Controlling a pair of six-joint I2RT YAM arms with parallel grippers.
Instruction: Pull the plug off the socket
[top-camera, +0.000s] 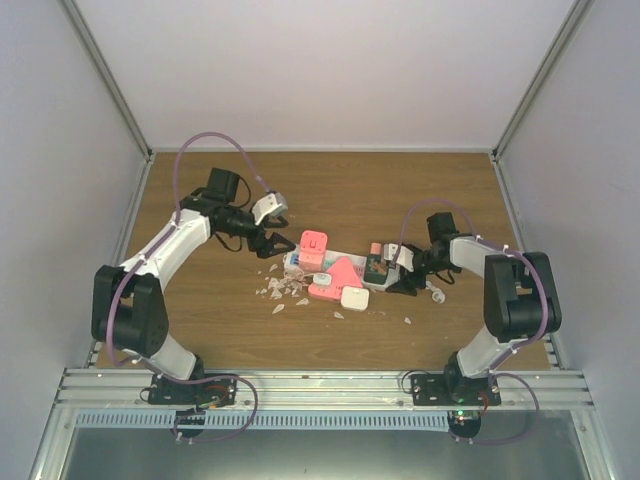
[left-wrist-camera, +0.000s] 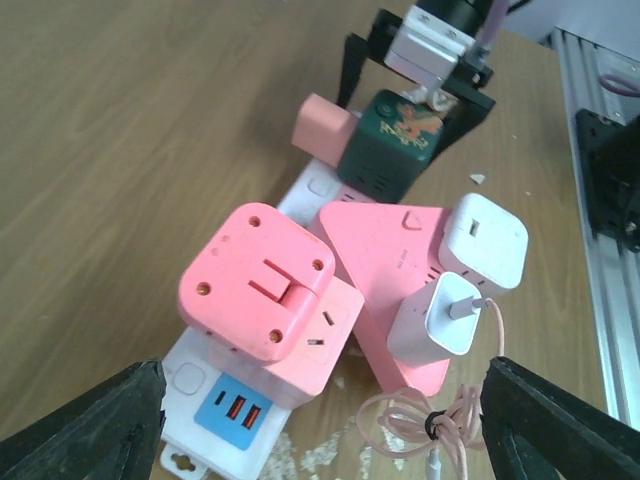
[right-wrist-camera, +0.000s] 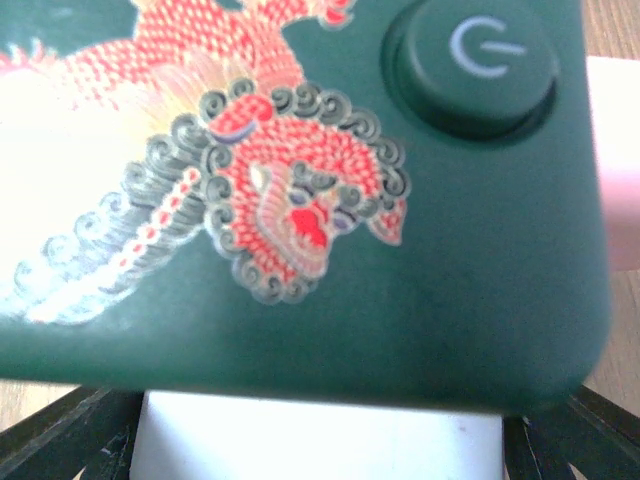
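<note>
Wooden table (top-camera: 200, 330), white-walled robot cell: the socket (left-wrist-camera: 190, 385), a long white strip, lies across the middle of the table, well clear of all four edges and crowded with plug-in blocks. The right gripper (top-camera: 395, 272) straddles the strip's right end, just beside the dark green dragon-printed cube (left-wrist-camera: 385, 155), one finger on each side of the strip; whether the pads actually press cannot be told. The straddle suits holding the strip still, not lifting that cube off it. The left gripper (top-camera: 270, 245) hovers just off the strip's left end, beside the pink cube (left-wrist-camera: 265, 285), fingers spread wide and gripping nothing. It is probably placed there to pull the pink cube off while the right one holds the strip.

Counted on or against the strip:
- Three pink pieces: the cube, a triangle (left-wrist-camera: 385, 245) and a small block (left-wrist-camera: 322, 125) behind the green one.
- Two white pieces: a square adapter (left-wrist-camera: 485, 240) and a small charger (left-wrist-camera: 435, 322).
- One green piece.

One coiled pinkish cable (left-wrist-camera: 415, 420) lies on the wood beside the charger. White crumbs (top-camera: 283, 290) litter the table by the strip's left end, too small to count.
</note>
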